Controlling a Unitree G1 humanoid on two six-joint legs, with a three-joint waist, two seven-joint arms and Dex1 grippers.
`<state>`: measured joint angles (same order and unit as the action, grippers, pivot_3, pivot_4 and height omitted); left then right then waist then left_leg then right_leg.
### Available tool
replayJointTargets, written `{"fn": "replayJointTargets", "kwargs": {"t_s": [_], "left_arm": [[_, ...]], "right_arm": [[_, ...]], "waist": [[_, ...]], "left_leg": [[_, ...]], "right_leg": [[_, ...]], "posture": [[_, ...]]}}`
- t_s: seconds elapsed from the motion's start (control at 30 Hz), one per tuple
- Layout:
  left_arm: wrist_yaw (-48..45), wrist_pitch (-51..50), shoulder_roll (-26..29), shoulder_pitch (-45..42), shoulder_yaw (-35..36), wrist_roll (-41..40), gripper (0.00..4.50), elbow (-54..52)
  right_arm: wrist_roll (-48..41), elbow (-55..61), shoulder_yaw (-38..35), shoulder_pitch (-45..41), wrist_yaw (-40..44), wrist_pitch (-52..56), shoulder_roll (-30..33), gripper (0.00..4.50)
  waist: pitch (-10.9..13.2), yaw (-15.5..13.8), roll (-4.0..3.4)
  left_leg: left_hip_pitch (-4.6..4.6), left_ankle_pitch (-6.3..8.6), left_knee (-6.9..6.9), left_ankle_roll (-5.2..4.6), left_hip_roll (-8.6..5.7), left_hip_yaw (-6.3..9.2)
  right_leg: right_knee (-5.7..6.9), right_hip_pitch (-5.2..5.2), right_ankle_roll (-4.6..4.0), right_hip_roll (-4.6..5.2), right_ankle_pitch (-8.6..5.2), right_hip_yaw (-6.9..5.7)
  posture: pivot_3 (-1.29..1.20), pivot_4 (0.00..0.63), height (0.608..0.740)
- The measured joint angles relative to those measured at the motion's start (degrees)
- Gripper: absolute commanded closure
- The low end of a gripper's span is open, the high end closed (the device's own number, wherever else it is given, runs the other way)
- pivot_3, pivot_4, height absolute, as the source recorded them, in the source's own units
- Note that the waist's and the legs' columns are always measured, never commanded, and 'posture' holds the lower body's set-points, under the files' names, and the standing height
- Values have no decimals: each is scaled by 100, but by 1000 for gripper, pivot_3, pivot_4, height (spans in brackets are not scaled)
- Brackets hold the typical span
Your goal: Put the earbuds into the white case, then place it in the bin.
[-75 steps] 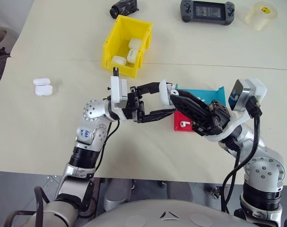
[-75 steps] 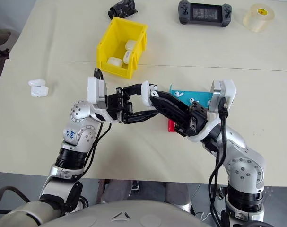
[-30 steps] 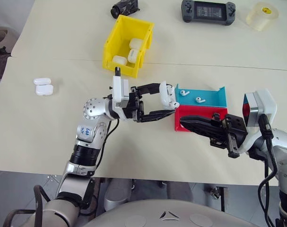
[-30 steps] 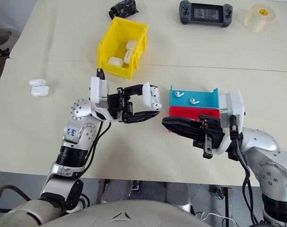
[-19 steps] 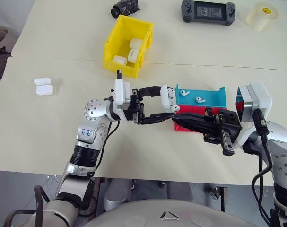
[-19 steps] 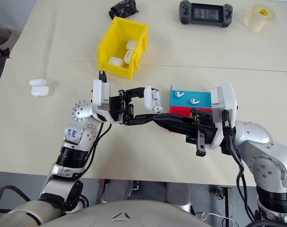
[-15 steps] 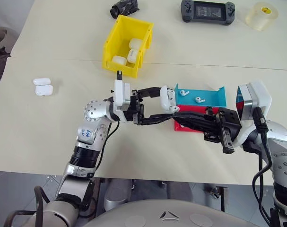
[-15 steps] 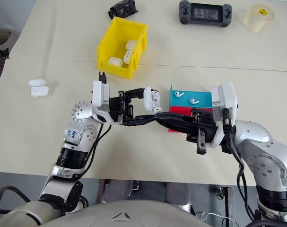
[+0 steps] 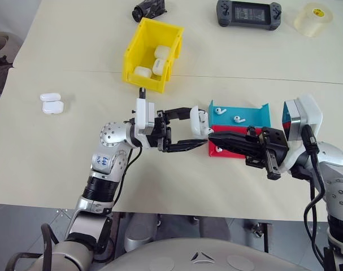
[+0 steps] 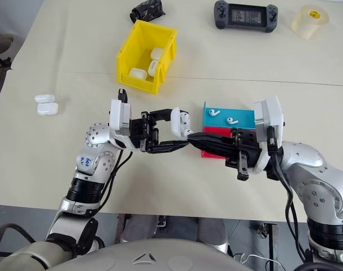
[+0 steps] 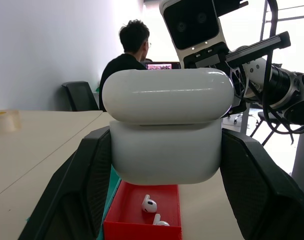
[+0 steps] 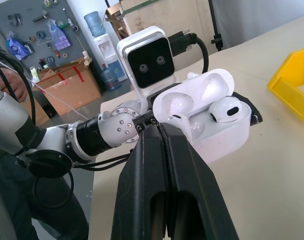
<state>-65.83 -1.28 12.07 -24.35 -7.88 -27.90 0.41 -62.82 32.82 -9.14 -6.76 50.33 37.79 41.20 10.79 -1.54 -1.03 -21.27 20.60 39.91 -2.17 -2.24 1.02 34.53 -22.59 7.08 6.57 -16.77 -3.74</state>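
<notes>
Left gripper (image 9: 195,131) clamps the case (image 9: 200,122) between its fingers, lid flipped open. Right gripper (image 12: 161,125) fingers pressed together, tips at the case's open cavity, touching an earbud (image 12: 178,119) stem. Second earbud (image 12: 224,110) seated in the case. Bin (image 9: 137,46) well beyond the left fingers.

White case (image 9: 199,121) held up off the table, lid flipped open, small glossy rounded box. One earbud (image 12: 224,110) sits in its slot inside; a second earbud (image 12: 178,119) is at the other slot, stem at the closed fingertips touching it. Two earbuds (image 9: 219,110) lie in the blue tray and more in the red tray (image 11: 149,205). Yellow bin (image 9: 135,46), tall walls, stands upright farther back, well apart, with three white cases (image 9: 160,53) inside.
</notes>
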Motion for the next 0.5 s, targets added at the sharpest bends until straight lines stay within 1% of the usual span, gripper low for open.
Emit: {"fn": "replayJointTargets", "kwargs": {"t_s": [0.5], "left_arm": [[-12,-15,3,18,6,-97,1701,-19]], "right_arm": [[13,-208,-25,-129,140,96,95,4474]], "waist": [[0,0,0]], "left_leg": [[0,0,0,0,1,0]], "right_leg": [[0,0,0,1,0,0]], "posture": [[0,150,740]]}}
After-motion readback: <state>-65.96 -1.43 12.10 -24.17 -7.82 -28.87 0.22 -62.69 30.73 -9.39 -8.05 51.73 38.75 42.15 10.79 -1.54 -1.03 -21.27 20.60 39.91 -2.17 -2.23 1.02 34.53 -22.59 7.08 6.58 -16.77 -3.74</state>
